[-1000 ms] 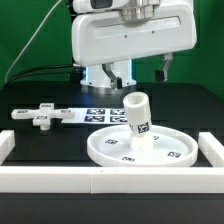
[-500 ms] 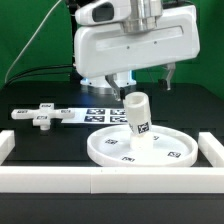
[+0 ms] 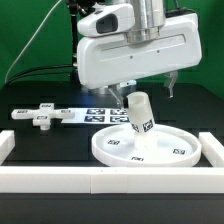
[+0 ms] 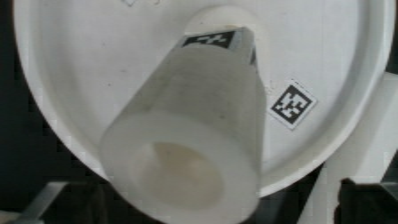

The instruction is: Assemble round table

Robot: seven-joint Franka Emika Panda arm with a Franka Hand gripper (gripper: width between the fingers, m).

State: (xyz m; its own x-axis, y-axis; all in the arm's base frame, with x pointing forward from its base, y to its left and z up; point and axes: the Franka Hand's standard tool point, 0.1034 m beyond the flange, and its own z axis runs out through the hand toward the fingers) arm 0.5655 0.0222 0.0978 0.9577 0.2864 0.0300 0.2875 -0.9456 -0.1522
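Our jaws hung open around the top of the post point(image 3: 140, 112), which stood on the disc point(image 3: 160, 145) beneath them, likely so we could grip it.

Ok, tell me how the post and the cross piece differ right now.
The post stands on end on the disc; the cross piece lies flat on the black table, off the disc, toward the exterior view's left. The post is a thick cylinder; the cross piece is a low shape with four arms. Both are white plastic and carry small black-and-white tags.
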